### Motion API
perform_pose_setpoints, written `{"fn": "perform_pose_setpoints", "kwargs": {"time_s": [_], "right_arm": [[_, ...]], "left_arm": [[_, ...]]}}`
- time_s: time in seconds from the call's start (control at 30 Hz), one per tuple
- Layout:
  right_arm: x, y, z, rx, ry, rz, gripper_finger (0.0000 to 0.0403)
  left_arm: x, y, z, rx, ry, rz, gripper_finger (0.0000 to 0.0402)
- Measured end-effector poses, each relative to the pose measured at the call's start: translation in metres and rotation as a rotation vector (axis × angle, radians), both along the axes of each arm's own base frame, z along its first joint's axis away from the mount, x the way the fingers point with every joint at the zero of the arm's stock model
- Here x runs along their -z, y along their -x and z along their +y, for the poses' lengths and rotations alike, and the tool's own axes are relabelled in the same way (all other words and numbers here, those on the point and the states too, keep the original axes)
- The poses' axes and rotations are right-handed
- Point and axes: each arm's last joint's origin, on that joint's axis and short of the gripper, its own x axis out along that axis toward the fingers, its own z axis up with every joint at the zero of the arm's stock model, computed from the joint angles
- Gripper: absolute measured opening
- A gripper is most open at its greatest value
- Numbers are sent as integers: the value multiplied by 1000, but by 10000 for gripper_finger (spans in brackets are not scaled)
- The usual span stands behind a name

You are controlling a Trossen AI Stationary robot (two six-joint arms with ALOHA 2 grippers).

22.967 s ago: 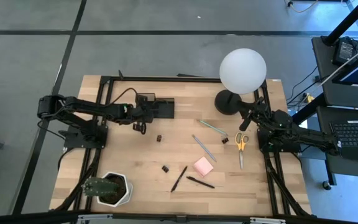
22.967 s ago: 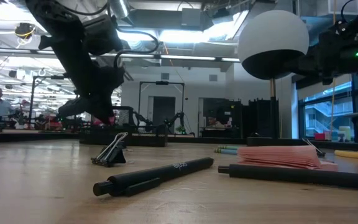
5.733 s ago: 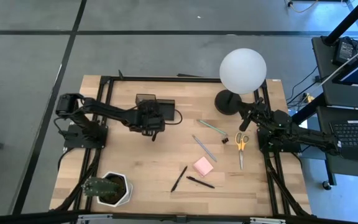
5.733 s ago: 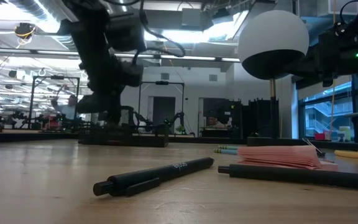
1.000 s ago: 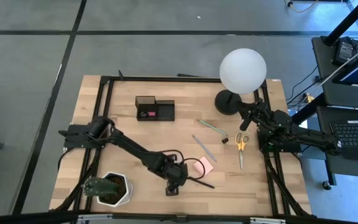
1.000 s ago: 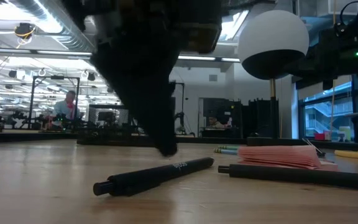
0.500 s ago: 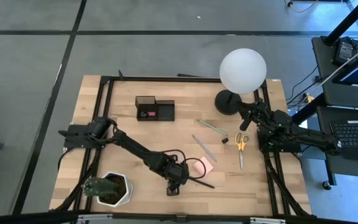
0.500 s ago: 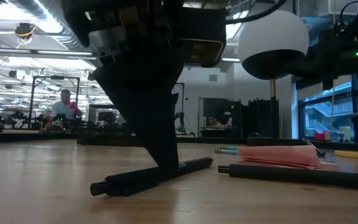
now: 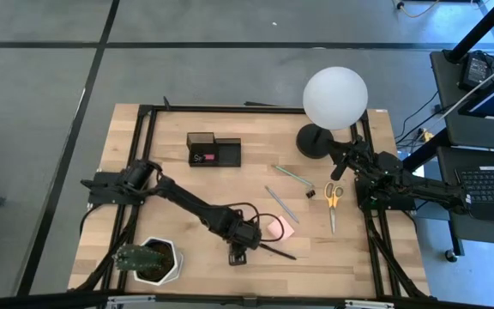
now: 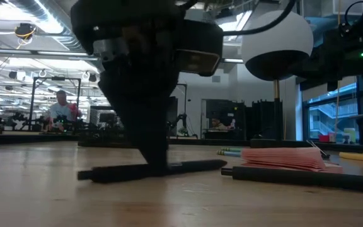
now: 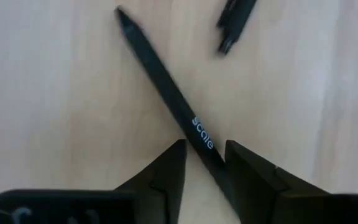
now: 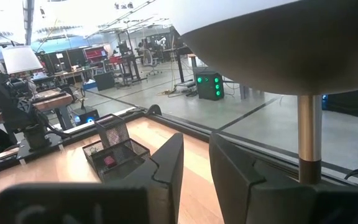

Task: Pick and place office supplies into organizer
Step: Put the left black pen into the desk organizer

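A black pen (image 11: 160,74) lies flat on the wooden table near its front edge, also seen in the low view (image 10: 194,166). My left gripper (image 11: 204,149) points down over it (image 9: 237,249), closing on the pen. A second black pen (image 9: 277,251) and a pink sticky-note pad (image 9: 279,227) lie just to the right. The black organizer (image 9: 213,151) stands at the far middle with something pink inside. My right gripper (image 9: 343,163) waits at the right edge beside the lamp, open (image 12: 194,149). My left gripper has the pen's barrel by its white lettering (image 11: 197,127), about midway along, between its two fingers (image 11: 244,171). The fingers come from above, pointing down, and the pen runs slantwise through the gap. The pen lies flat on the table.
Yellow-handled scissors (image 9: 333,202), two thin pencils (image 9: 281,204) and a binder clip (image 9: 310,194) lie right of centre. A globe lamp (image 9: 334,99) stands at the far right. A white plant pot (image 9: 148,260) sits at the near left corner.
My left gripper has come down onto the black pen. The pen has swung about flat on the table and now lies level across the low view instead of slanting toward the camera.
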Motion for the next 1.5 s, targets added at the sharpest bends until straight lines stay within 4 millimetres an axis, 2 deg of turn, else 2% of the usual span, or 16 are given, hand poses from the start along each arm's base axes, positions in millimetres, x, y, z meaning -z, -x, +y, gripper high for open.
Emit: {"fn": "perform_pose_setpoints", "kwargs": {"time_s": [0.17, 0.43, 0.83, 1.03, 1.5], "right_arm": [[0, 0, 0, 0, 0, 0, 81], [0, -1, 1, -50, 22, 15, 81], [0, -1, 2, -59, 42, 31, 81], [0, -1, 2, -58, 44, 32, 81], [0, -1, 2, -58, 45, 33, 81]], "left_arm": [[2, 6, 14, 95, -87, 82, 75], [3, 1, 39, 391, -245, 89, 36], [1, -8, 79, 492, -379, 94, 21], [-5, -6, 86, 537, -408, 100, 19], [-6, 3, 92, 568, -447, 210, 18]]}}
